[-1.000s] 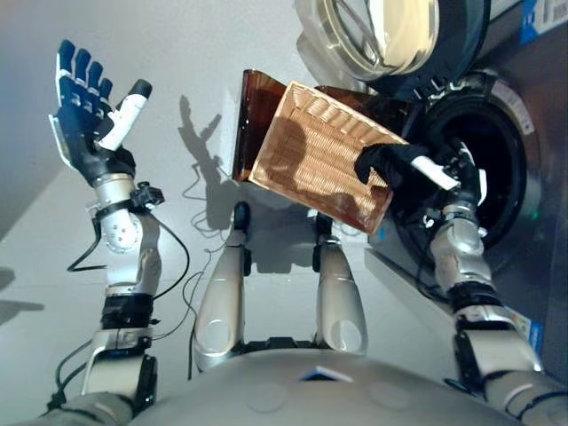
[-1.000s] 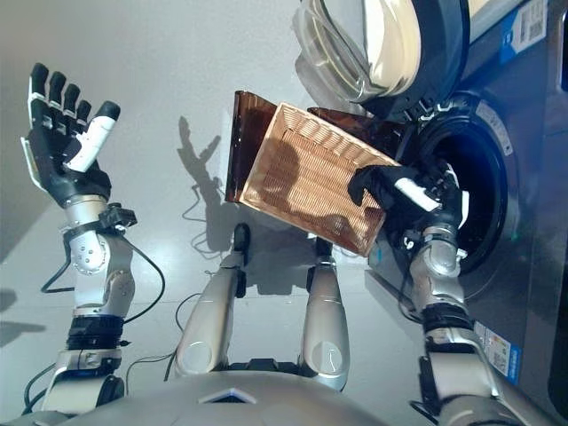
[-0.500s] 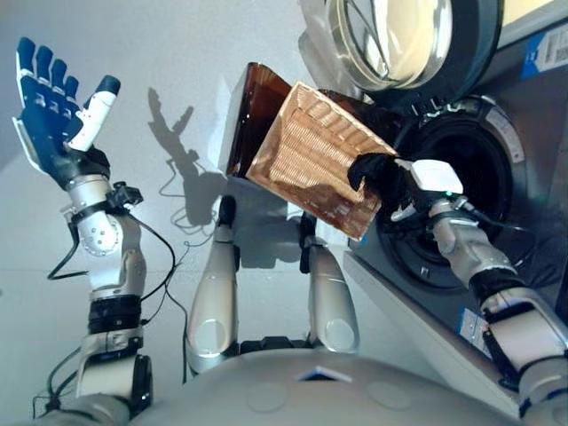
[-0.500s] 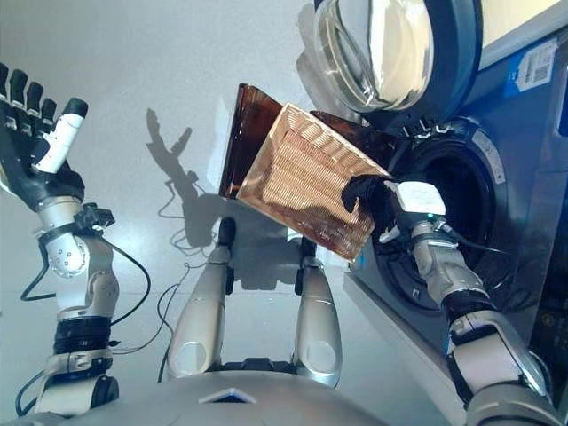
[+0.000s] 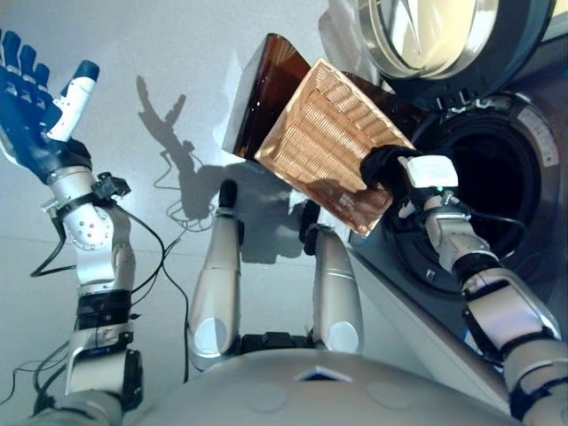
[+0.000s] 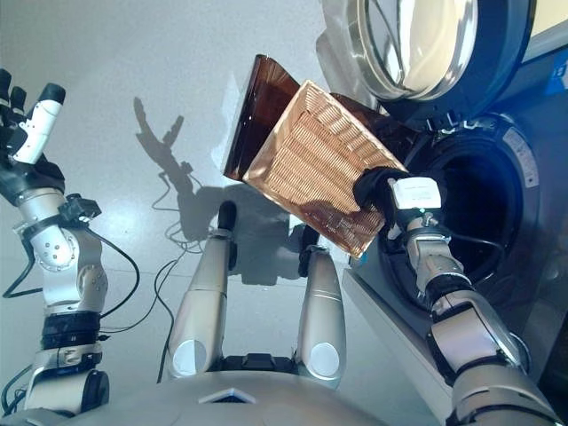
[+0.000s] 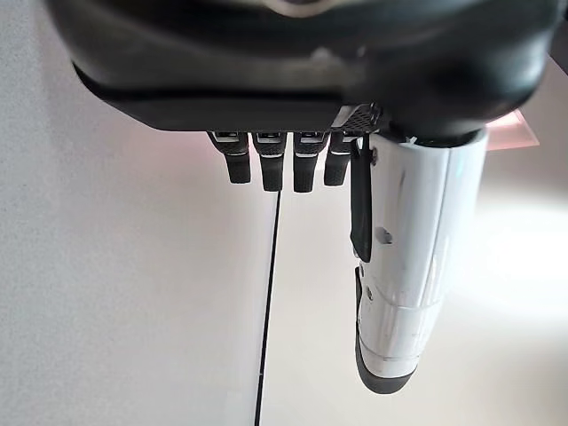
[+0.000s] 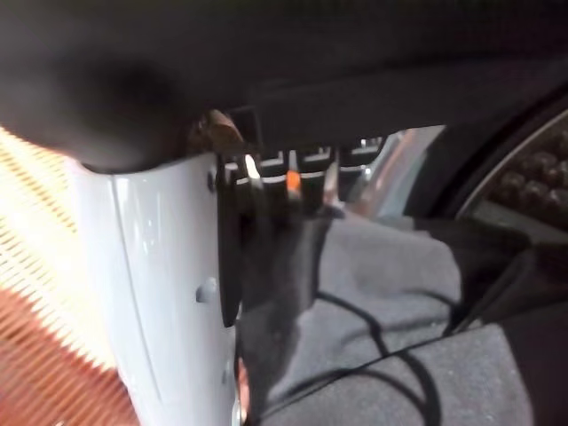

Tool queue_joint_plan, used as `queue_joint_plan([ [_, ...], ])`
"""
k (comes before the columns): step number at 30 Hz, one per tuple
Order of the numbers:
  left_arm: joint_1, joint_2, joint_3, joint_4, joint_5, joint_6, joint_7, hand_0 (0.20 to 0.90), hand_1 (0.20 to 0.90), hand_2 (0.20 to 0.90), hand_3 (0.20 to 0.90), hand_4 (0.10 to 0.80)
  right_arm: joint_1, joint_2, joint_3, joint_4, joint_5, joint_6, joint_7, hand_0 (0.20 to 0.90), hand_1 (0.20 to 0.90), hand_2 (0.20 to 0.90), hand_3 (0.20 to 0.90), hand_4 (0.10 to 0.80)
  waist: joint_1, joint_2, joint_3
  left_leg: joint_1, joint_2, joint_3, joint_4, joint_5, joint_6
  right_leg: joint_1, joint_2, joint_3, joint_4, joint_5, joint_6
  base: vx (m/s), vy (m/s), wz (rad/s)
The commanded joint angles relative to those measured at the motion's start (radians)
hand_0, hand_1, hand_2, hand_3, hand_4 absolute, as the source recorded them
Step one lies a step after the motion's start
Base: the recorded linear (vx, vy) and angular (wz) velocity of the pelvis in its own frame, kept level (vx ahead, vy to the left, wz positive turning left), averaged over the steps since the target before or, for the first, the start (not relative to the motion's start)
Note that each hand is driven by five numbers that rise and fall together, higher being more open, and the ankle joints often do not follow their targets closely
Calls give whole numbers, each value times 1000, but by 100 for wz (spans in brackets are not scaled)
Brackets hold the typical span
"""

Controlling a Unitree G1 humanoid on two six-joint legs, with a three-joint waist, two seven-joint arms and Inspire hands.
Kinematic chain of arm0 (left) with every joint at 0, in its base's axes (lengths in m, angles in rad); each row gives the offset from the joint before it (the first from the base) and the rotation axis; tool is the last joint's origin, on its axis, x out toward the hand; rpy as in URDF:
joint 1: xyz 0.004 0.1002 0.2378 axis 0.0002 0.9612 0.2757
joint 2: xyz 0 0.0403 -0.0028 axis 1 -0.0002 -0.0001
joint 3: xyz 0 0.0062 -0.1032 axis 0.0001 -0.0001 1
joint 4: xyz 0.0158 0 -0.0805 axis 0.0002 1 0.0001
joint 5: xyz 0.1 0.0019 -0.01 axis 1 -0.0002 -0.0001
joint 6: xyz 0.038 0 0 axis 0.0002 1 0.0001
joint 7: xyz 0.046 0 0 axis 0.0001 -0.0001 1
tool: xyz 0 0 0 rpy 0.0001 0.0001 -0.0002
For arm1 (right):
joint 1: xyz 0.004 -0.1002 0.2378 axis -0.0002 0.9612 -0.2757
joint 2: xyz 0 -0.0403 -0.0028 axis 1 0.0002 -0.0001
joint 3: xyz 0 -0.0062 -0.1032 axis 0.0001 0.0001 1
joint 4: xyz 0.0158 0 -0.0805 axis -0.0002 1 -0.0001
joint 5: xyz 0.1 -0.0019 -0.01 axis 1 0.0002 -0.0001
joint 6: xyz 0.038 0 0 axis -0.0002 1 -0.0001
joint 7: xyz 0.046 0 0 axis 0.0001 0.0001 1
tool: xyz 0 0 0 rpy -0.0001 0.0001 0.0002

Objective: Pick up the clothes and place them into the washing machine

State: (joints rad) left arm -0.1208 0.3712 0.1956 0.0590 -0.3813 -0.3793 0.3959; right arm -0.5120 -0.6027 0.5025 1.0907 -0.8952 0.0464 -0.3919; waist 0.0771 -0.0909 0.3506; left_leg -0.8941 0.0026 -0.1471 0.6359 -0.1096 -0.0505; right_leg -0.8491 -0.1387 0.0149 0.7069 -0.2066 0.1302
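Basket tilted further toward drum

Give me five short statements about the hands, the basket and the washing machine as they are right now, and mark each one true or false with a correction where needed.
1. The right hand grips the brown basket at its rim. True.
2. The washing machine has its door closed. False: the round door is swung open above the drum opening.
3. The left hand holds a garment. False: it is raised at the side, open, holding nothing.
4. The basket is tilted, with its ribbed bottom toward the camera. True.
5. The basket stands on the floor. False: it is held up beside the drum opening.
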Motion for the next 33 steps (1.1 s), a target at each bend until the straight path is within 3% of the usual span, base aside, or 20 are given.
queue_joint_plan([
  [1, 2, 37, 45, -147, 70, -114, 14, 900, 900, 900, 900, 800, -6, -63, -10, 36, -10, 80, -91, 900, 900, 900, 900, 800, 4, 51, -71, 9, -7, 0, 12, -75, -6, -14, 46, -19, -33, 8, -64, 144, -10, -2],
  [4, 0, 44, 35, -157, 70, -114, 15, 900, 900, 900, 900, 800, -22, -47, 0, 71, -15, 99, -101, 900, 900, 900, 900, 800, 6, 54, -73, 7, -12, 0, 5, -77, -2, -15, 43, -22, -37, 3, -62, 1, 6, 1],
  [5, 4, 45, 32, -165, 67, -115, 14, 900, 900, 900, 900, 800, -41, -39, 10, 100, -17, 111, -99, 900, 900, 900, 900, 800, 10, 56, -62, -6, -17, 5, -1, -43, 2, -26, 40, -24, -45, 35, -66, 0, 0, 0],
  [7, 6, 46, 29, -166, 66, -115, 15, 900, 900, 900, 900, 800, -51, -38, 14, 112, -16, 119, -103, 900, 900, 900, 900, 800, 11, 57, -65, 1, -20, 3, 9, -79, 3, -21, 41, -18, -33, 4, -63, 58, 0, 0],
  [18, 4, 59, 22, -184, 70, -120, 29, 900, 900, 900, 900, 800, -138, -50, 57, 160, -4, 138, -102, 900, 900, 900, 900, 800, 33, 75, -31, -39, -49, 7, 8, -66, 15, -59, 19, -11, 1, -8, -63, 4, 7, 1],
  [29, 15, 48, 22, -199, 86, -124, 54, 900, 900, 900, 900, 800, -131, -32, 5, 105, 24, 163, -200, 900, 900, 900, 900, 800, 31, 73, -61, -39, -48, 9, 25, -86, 16, -64, 23, -29, 33, -33, -72, 17, -4, 6],
  [30, 17, 47, 22, -201, 89, -126, 55, 900, 900, 900, 900, 800, -116, -27, -14, 89, 33, 163, -216, 900, 900, 900, 900, 800, 30, 71, -59, -42, -47, 11, 5, -46, 17, -63, 21, -34, 6, 7, -76, -87, -3, -2],
  [33, 27, 43, 21, -196, 86, -126, 52, 900, 900, 900, 900, 800, -61, -7, -63, 37, 59, 162, -256, 900, 900, 900, 900, 800, 25, 65, -66, 10, -44, 9, -78, -12, 12, -10, 25, -42, -64, 33, -70, -16, -27, 0],
])
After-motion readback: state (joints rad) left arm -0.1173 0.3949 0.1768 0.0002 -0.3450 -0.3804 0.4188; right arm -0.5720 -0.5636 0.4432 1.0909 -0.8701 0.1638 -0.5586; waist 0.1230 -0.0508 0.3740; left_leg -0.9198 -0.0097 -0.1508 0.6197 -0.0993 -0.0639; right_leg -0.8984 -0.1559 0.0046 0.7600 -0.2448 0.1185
